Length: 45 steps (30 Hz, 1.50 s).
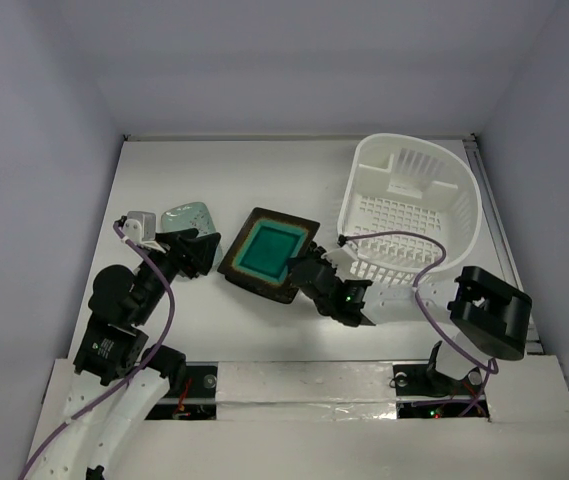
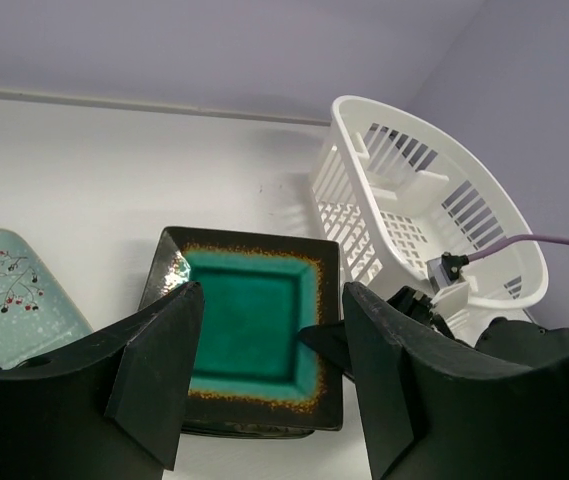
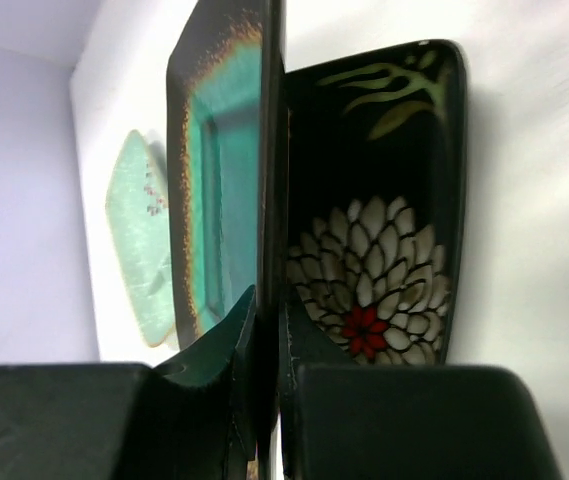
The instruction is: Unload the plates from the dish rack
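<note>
Mint-green plate (image 1: 186,217) lies flat far left, left gripper (image 1: 204,251) just beside it with jaws apart, teal-centred plate (image 1: 269,253) is clamped at its right edge by right gripper (image 1: 309,270) over black flower plate (image 3: 374,270), white dish rack (image 1: 416,205) far right.

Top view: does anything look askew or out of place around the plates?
The teal-centred plate lies skewed, its gripped edge raised over the black flowered plate, the right gripper shut on it. The right arm's purple cable drapes across the dish rack.
</note>
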Motion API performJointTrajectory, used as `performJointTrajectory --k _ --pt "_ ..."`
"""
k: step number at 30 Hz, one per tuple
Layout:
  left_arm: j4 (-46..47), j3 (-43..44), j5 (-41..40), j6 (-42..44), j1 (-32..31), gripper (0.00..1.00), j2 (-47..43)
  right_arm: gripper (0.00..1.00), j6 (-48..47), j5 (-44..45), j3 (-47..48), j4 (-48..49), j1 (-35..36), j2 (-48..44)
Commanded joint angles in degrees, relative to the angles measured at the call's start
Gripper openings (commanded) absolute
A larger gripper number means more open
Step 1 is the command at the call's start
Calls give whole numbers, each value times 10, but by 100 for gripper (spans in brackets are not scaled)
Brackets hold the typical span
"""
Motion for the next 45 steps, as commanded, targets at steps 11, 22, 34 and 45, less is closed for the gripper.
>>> performJointTrajectory --k 11,22,34,45 --pt "25 -1 11 -1 4 55 5 45 79 23 7 80 -1 5" --pt "26 -2 14 -1 4 55 2 82 34 19 56 -110 -1 13" --pt "24 -1 14 -1 4 55 -4 96 -49 42 156 -329 -1 50" --pt "24 -1 15 -1 4 69 -4 20 -149 102 205 -420 30 -57"
